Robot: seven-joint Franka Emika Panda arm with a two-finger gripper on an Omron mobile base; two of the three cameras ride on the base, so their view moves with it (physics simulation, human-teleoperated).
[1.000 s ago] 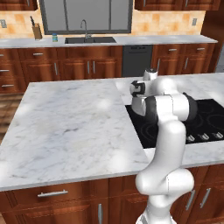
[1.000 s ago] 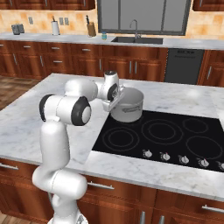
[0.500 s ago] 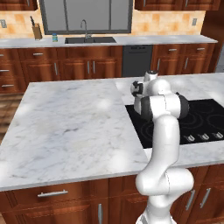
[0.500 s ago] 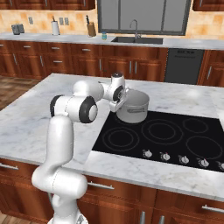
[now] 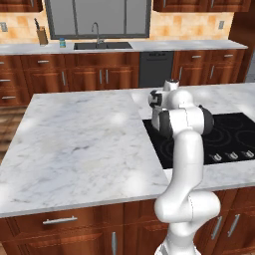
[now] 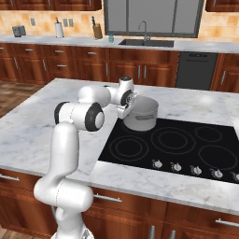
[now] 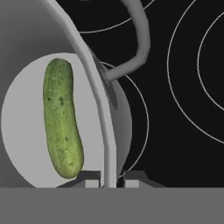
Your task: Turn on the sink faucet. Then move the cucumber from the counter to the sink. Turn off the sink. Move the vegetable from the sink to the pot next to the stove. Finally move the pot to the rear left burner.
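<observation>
White grey-veined marble bench (image 6: 42, 121) carrying a glossy black glass cooktop (image 6: 186, 144) with faint rings. On its far left corner, a small grey metal cylindrical pot (image 6: 141, 113); hand (image 7: 110, 178) clamped narrowly on its thin rim. Inside lies the bumpy green cucumber (image 7: 62, 117).

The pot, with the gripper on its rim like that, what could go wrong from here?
1. The gripper pinches only the thin rim of the pot, on one side, so the pot may tilt or slip when moved.
2. The cucumber lies loose on the pot's floor; a tilt could roll it and shift the load.
3. The pot sits at the edge of the stove; dragging it could scrape the glass.
</observation>
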